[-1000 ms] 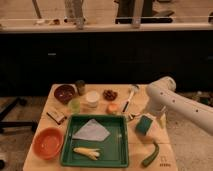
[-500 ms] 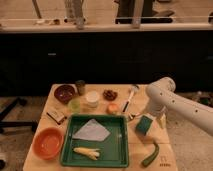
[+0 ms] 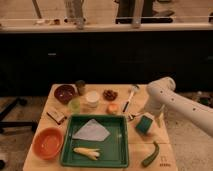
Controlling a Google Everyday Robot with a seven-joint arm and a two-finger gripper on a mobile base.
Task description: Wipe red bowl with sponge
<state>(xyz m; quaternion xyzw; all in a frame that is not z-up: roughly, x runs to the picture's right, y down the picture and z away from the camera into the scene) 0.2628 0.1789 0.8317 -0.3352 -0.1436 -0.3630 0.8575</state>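
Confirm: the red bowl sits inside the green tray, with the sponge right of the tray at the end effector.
Wrong: the camera view shows the red bowl on the table left of the green tray, not inside. The sponge is right of it, at the end effector.

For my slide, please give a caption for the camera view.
Robot tool at the teal sponge, right of the green tray; red bowl left of it.

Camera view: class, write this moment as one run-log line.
gripper: open, at sponge | sponge: right of green tray | red bowl: left of tray, apart from sponge | step: wiping not begun
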